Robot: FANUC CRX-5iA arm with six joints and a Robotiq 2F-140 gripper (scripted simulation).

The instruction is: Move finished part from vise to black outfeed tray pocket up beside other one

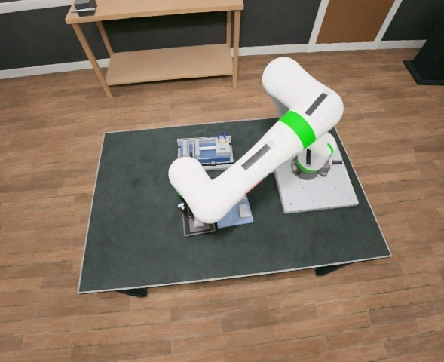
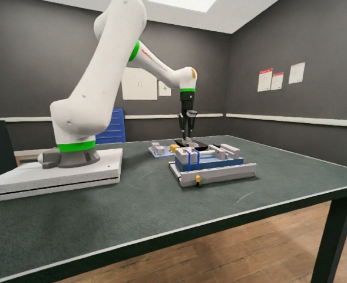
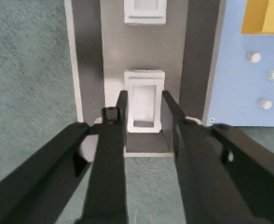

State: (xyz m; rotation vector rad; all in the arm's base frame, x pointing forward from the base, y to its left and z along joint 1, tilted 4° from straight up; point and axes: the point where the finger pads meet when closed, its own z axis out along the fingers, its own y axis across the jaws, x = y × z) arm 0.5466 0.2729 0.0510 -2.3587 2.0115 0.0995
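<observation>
My gripper (image 3: 143, 104) is shut on the finished part (image 3: 143, 100), a pale block with a rectangular pocket facing up. It holds the part low inside the black outfeed tray (image 3: 142, 70), near the tray's near end. A second pocketed block (image 3: 144, 11) lies flat further along the same tray. In the exterior view the gripper (image 2: 187, 137) hangs straight down into the tray behind the vise (image 2: 211, 163). In the top view the arm hides most of the tray (image 1: 197, 228). I cannot tell if the part touches the tray floor.
A light blue plate (image 3: 251, 70) with small white pegs and a yellow block (image 3: 263, 16) lies right of the tray. Plain grey blocks (image 2: 158, 148) stand on it. The vise (image 1: 206, 151) sits on the mat behind. The robot base (image 1: 315, 182) stands to the right.
</observation>
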